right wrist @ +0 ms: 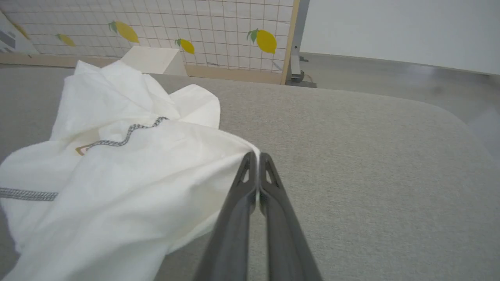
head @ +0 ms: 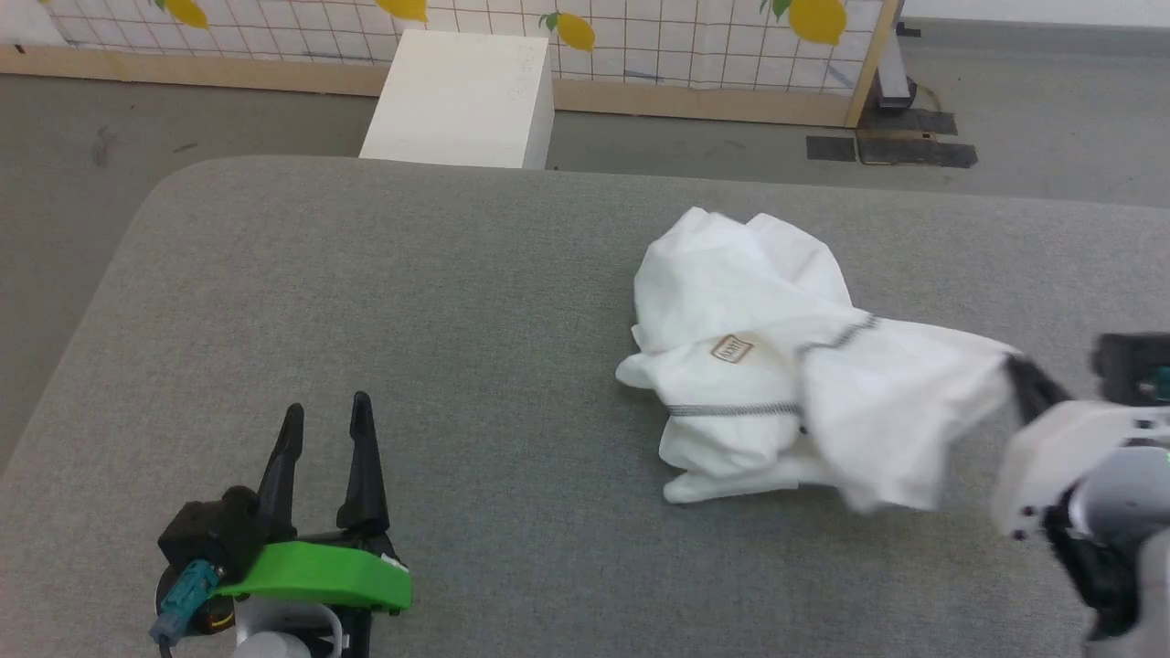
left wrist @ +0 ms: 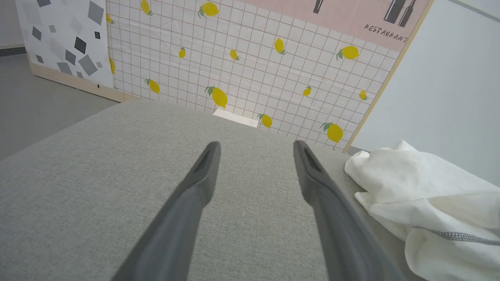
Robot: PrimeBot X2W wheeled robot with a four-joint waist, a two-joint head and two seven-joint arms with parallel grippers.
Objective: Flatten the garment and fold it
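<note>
White garment [head: 731,292] with dark grey seams [head: 731,410], brown patch [head: 732,348]; grey cushion [head: 411,320]; white grid panel [left wrist: 254,66] with yellow lemons [left wrist: 219,96]

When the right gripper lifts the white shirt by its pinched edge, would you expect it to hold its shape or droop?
Probably droop: the garment lies in soft crumpled folds, and the edge in the right gripper fans out slack. It seems light, since that pinch alone holds it. It may drag on the textured grey surface.

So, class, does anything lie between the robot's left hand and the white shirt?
Nothing visible does. Only bare grey padded surface separates the open left hand from the shirt; the right hand pinches its edge.
</note>
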